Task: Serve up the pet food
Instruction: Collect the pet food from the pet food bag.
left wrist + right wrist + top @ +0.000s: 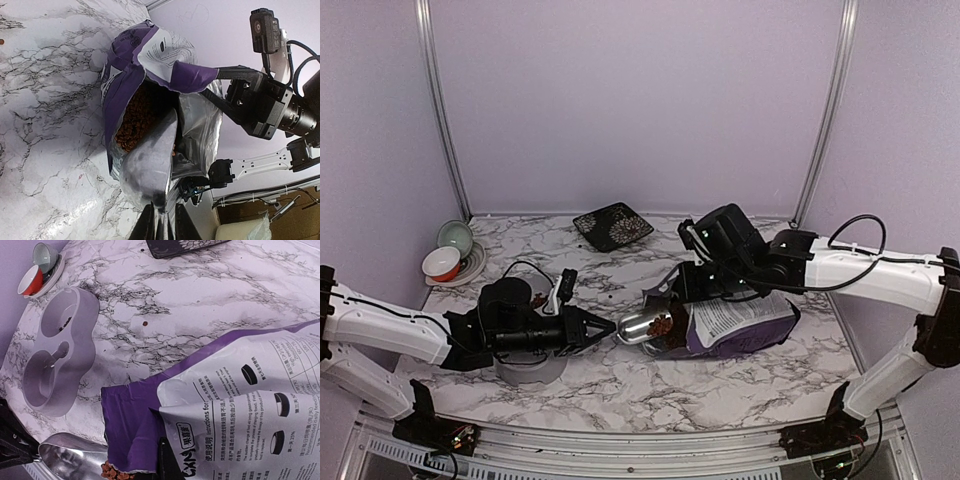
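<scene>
The purple-and-white food bag [740,322] lies on its side, mouth facing left. Reddish-brown pet food [134,120] shows inside the mouth. My left gripper [162,226] is shut on the handle of a shiny metal scoop [145,170]. The scoop's bowl [638,326] sits at the bag's opening, with kibble [663,325] at its far end. My right gripper [167,465] is shut on the bag's upper flap [132,425] and holds the mouth up. Below that flap, kibble [117,472] shows beside the scoop [70,457].
A grey double bowl [65,350] [530,370] lies left of the bag, with a few pellets in its far well. In the top view it sits under my left arm. A few stray pellets lie on the marble. Stacked cups [448,258] stand far left and a dark plate [613,226] at the back.
</scene>
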